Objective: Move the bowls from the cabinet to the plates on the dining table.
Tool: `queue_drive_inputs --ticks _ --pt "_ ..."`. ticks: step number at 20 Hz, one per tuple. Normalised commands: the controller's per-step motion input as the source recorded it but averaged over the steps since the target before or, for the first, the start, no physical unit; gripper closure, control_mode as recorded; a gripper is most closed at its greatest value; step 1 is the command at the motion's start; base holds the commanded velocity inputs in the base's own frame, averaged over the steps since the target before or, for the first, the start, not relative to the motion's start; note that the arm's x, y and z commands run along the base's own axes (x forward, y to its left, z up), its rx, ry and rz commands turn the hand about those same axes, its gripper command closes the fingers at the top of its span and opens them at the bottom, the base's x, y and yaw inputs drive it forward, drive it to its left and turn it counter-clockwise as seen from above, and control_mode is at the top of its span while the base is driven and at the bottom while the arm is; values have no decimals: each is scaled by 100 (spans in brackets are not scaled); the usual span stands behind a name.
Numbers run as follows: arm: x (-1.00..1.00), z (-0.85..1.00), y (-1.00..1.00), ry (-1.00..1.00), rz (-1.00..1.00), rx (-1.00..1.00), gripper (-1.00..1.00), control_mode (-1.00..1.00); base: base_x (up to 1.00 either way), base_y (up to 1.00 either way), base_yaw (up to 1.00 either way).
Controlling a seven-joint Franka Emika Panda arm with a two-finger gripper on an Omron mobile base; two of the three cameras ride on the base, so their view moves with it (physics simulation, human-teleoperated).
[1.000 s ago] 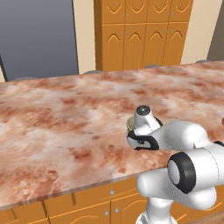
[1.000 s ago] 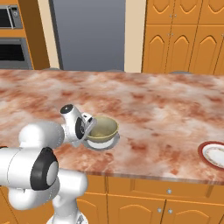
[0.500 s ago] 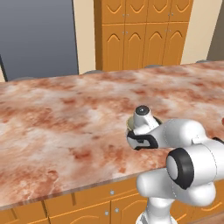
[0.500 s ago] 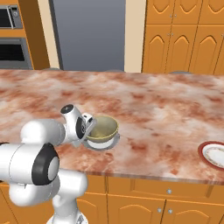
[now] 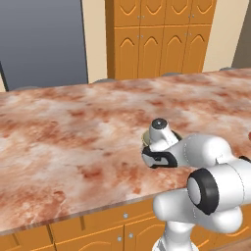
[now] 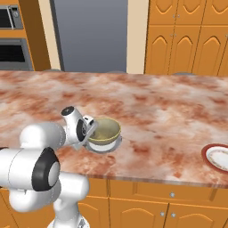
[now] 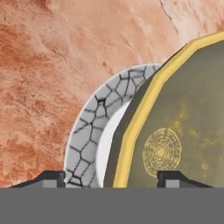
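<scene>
The pincer (image 7: 111, 179) stood spread at this moment, its two dark fingertips (image 7: 51, 178) set on both sides of the rim of the bowl (image 6: 103, 132). One tip was outside the wall and the other above the yellowish inside, and neither seemed to press on the rim. Half a second before, the pincer was pressed together on that same rim, so the bowl had just been let go.

The bowl itself had not moved between the earlier pictures and this one. It sat upright on the grey-rimmed plate (image 7: 87, 131), near the front edge of the worktop (image 5: 73, 132). In the hand view the cracked grey rim of the plate came out from under the bowl on one side, with a strip of the white centre beside it. In the right base view the plate showed as a pale ring below the bowl.

For the task, I judged this to mean that one bowl was delivered. The red-rimmed plate (image 6: 218, 156) lay well apart, at the right edge of the right base view, and it carried nothing. A second bowl was therefore probably still to be fetched from the cabinet. The next move should be to lift the pincer straight away from the rim, because a sideways pull could catch the wall and push the bowl off its plate.
</scene>
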Motion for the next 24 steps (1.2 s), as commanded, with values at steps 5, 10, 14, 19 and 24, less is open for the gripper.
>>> queue_drive_inputs --ticks 5,10,14,19,24 --pt "-35 -1 0 0 -1 0 -100 -100 0 0 0" --pt "-39 10 0 0 -1 0 -100 -100 0 0 0" --pt "-23 39 0 0 0 2 -100 -100 0 0 0" --pt "-22 56 0 7 0 8 -100 -100 0 0 0" --pt "-22 57 0 7 0 10 -100 -100 0 0 0"
